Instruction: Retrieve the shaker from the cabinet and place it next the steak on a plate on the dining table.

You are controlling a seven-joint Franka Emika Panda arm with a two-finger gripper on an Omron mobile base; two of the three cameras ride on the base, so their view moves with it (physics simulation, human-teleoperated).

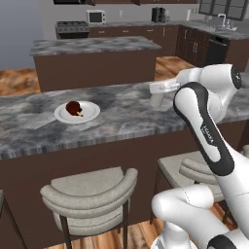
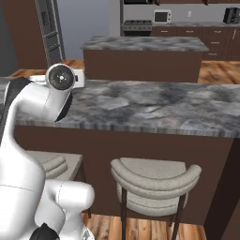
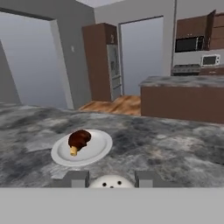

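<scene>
Kitchen scene, base parked at the dining table [image 1: 29, 131], grey marbled top with stools [image 1: 92, 194] tucked under the near edge. Shorter island [image 1: 92, 46] behind it, microwave [image 1: 96, 17] and stove [image 1: 72, 28] on the back wall.

Plate [image 3: 81, 151] sits on the tabletop with the steak [image 3: 78, 139] on it, roughly centred. In the left base view the plate is well to the left of the arm's wrist.

Gripper [image 3: 111, 178] is out over the table, pointing across the top toward the plate. Fingers [image 3: 74, 178] are drawn in and pinching the shaker [image 3: 111, 181]; its pale holed cap shows between the tips in the hand view. So the shaker is in the grip, above the tabletop, near the plate but apart from it.

Step, as I read it: retrieval is done, we're in the carry/placement leg.

Next move calls for: bring the hand closer to the plate, lower until the shaker's base meets the stone just beside the rim, then release. Keep it upright; it looks narrow and likely to tip. Don't clip the plate edge on approach.
</scene>
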